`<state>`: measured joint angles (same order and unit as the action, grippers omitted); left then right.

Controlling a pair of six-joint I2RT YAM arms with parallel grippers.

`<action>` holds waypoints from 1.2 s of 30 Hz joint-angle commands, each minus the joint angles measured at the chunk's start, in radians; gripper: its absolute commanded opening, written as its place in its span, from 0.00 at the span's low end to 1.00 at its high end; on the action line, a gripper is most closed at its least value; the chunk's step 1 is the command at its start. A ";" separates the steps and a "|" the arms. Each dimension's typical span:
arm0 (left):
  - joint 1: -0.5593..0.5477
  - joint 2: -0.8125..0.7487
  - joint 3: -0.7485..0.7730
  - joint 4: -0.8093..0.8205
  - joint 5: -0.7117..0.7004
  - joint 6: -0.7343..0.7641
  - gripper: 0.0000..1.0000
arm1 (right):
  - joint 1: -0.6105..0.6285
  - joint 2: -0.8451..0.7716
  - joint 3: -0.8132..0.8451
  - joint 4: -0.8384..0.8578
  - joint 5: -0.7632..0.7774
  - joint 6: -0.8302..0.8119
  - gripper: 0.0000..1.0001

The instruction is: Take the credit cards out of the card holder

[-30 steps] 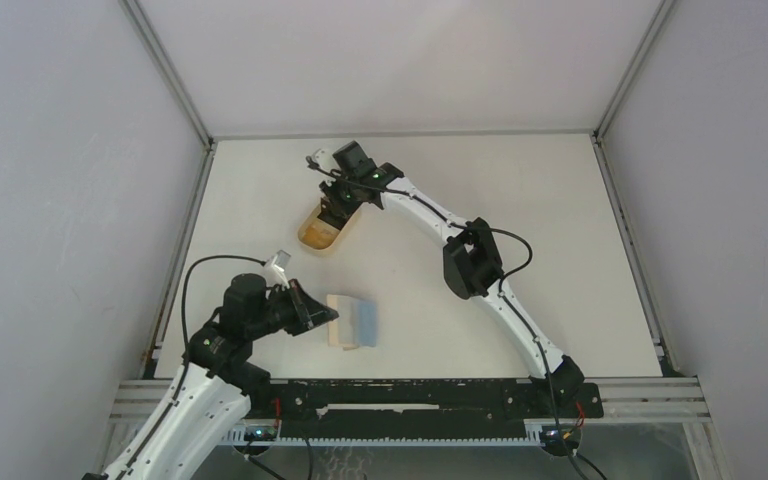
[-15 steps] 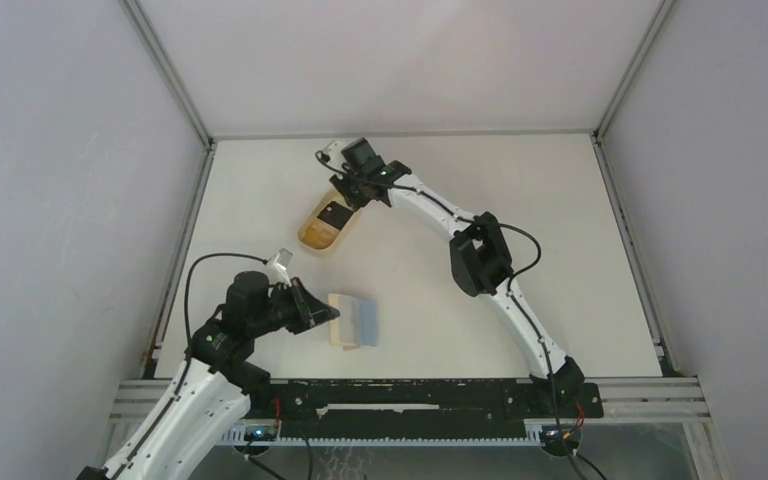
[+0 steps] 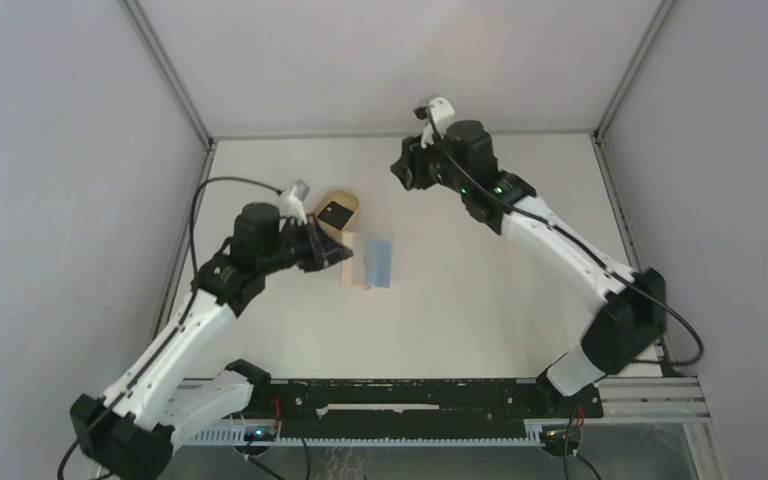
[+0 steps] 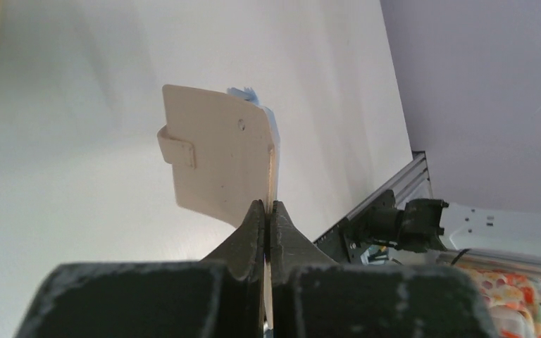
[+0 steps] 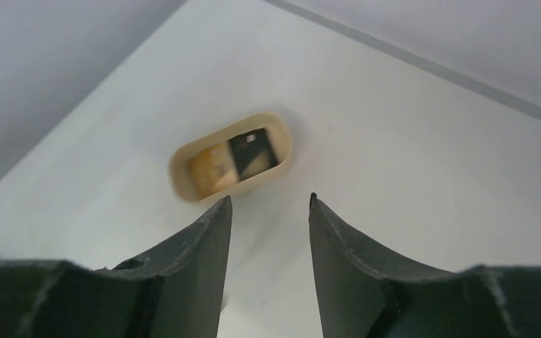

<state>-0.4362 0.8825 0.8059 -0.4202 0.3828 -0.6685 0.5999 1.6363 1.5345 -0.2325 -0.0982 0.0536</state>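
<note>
My left gripper is shut on the edge of the tan card holder and holds it beside the oval tray. The light blue plastic sleeves stick out of the holder's far side. In the left wrist view the gripper pinches the holder edge-on, its snap tab on the left. A sliver of blue sleeves shows at its top. My right gripper is open and empty, raised near the back of the table. In its wrist view it looks down at the tray.
An oval tan tray with a raised rim lies just behind the holder, with a small black item in it. The right wrist view shows the tray and the black item. Grey walls enclose the table; a metal rail runs along the front edge.
My left arm has carried the holder from the front of the table to beside the tray. My right gripper has left the tray, moving up, back and right.
</note>
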 commanded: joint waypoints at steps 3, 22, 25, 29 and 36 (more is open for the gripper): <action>-0.136 0.273 0.397 -0.194 -0.217 0.200 0.00 | 0.047 -0.253 -0.309 0.117 -0.118 0.191 0.53; -0.274 0.538 0.731 -0.263 -0.465 0.117 0.00 | 0.112 -0.495 -0.642 0.302 -0.180 0.304 0.56; -0.278 0.542 0.736 -0.250 -0.452 0.106 0.00 | 0.127 -0.466 -0.641 0.333 -0.165 0.304 0.99; -0.281 0.539 0.738 -0.243 -0.439 0.098 0.00 | 0.133 -0.423 -0.633 0.358 -0.148 0.310 1.00; -0.283 0.521 0.727 -0.238 -0.398 0.090 0.00 | 0.131 -0.372 -0.622 0.373 -0.119 0.302 1.00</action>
<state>-0.7116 1.4296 1.4811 -0.7132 -0.0467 -0.5606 0.7269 1.2560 0.8948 0.0711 -0.2497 0.3473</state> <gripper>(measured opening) 0.014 0.993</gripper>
